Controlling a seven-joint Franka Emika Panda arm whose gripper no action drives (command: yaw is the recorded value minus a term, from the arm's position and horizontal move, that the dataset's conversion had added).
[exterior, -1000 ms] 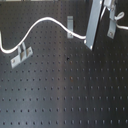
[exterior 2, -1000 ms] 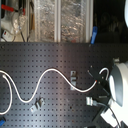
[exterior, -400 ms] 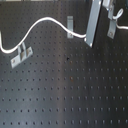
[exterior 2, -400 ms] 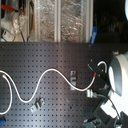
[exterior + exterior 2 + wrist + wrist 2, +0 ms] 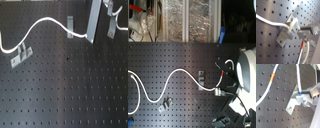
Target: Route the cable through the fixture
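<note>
One pincer [image 5: 307,97] we see in both wrist views, its fingers clenched on the cable [image 5: 271,23] right at a grey metal fixture [image 5: 286,35] on the black pegboard [image 5: 271,50]. Outward from the grip, the white cord loops back past its red band [image 5: 303,44] and waves away across the board.

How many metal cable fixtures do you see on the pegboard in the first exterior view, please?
3: one fixture at the first exterior view's left, one at top centre, one at top right. The end effector may hide more.
</note>
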